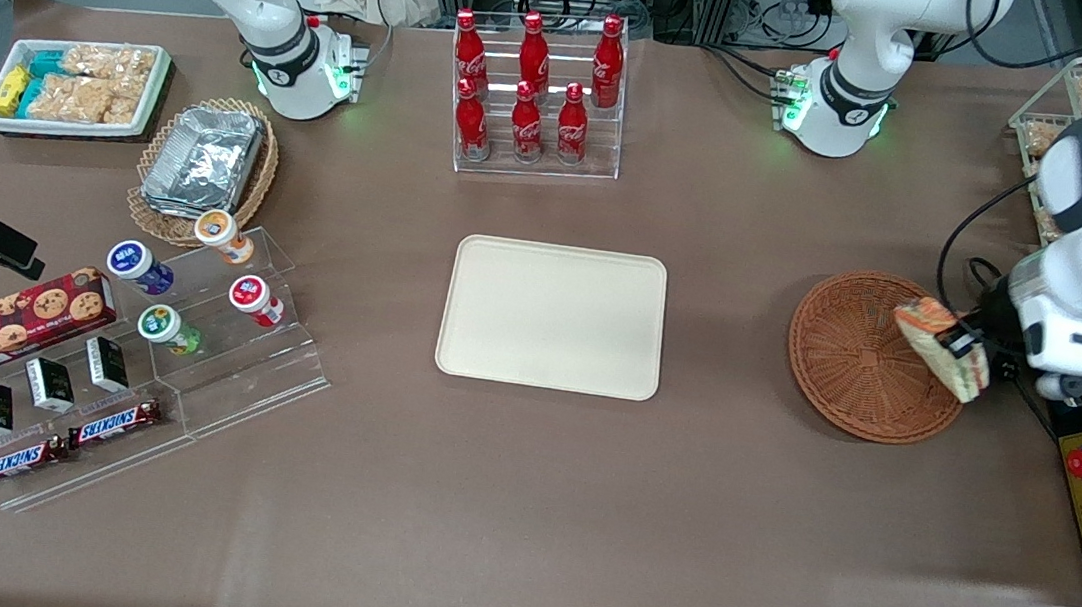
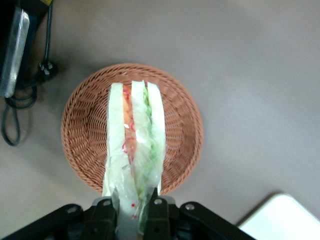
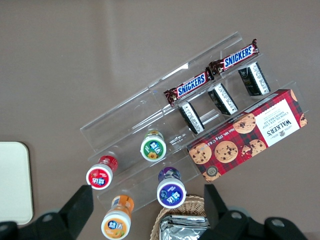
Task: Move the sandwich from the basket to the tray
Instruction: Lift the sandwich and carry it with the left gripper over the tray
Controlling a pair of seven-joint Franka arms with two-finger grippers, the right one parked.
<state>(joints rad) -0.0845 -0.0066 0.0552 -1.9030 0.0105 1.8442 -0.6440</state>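
hand: your hand (image 1: 960, 350) is pinching the sandwich (image 1: 941, 346) by one end; in the wrist view both fingers (image 2: 156, 212) press on its wrapped faces.
sandwich: it hangs lifted above the basket (image 1: 855, 377), over the rim nearest the working arm's end of the surface, touching no wicker as far as you can see.
basket: nothing else lies in it (image 2: 85, 135).
tray: bare, well apart from the basket toward the parked arm's end (image 1: 552, 315); one corner shows in the wrist view (image 2: 285, 217).
step, as i judge it: lift looks done; the carry from basket to tray is what's left.
risk, slip: you hold only an end of a soft wedge in slick wrap (image 2: 135, 145); a quick swing away from the basket could let it slide out.
risk, crush: squeeze harder to stop that and the bread may flatten or the layers shear.
risk, snag: if you travel low, the hanging tip could catch the basket rim and drag it.
risk, landing: released tilted, it could tip over the tray's low rim.
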